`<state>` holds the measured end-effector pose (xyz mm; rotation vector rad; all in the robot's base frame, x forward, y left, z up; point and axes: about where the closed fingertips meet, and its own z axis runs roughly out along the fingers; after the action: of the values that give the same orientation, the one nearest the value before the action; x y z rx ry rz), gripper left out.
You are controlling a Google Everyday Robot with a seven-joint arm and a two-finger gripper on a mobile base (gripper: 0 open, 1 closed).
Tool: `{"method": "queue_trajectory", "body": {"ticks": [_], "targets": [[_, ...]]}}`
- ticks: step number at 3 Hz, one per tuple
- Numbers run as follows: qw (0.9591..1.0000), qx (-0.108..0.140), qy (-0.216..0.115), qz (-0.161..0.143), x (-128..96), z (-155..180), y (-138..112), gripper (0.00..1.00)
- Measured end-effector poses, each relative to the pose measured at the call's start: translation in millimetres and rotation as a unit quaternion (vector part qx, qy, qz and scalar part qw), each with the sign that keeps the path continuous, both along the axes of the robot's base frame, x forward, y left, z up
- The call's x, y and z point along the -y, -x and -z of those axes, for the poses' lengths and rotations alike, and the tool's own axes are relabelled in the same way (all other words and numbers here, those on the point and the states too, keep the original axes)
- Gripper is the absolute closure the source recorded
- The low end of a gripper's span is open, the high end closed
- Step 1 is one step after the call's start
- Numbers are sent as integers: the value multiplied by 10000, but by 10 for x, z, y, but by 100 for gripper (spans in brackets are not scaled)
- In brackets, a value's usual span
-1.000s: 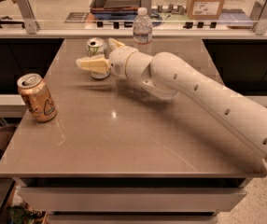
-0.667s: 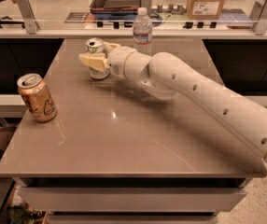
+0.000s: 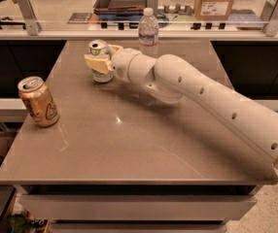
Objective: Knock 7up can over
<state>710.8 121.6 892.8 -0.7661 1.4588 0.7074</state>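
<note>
The 7up can (image 3: 100,74), white and green with a silver top, stands upright at the far left of the brown table (image 3: 129,144). My gripper (image 3: 98,62) is at the can, its cream tip lying across the can's front side at mid height and touching it. The white arm (image 3: 212,98) reaches in from the lower right across the table. The gripper hides the middle of the can's body.
An orange-gold can (image 3: 38,101) stands upright near the table's left edge. A clear plastic bottle (image 3: 148,32) stands at the far edge just right of the gripper. A glass rail and a counter with a tray and a cardboard box lie behind the table.
My gripper has moved a little and closed its fingers against the 7up can. The can still stands upright in the same place.
</note>
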Motion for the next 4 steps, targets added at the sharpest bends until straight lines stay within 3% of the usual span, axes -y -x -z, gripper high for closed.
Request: {"method": "queue_trajectory", "body": {"ticks": [1, 2, 3, 4], "targets": [[9999, -42, 116, -41, -3, -52, 20, 100], [9993, -118, 359, -71, 29, -176, 29, 100], [9965, -285, 749, -217, -45, -350, 121, 100], [9907, -483, 1255, -188, -40, -433, 193, 100]]}}
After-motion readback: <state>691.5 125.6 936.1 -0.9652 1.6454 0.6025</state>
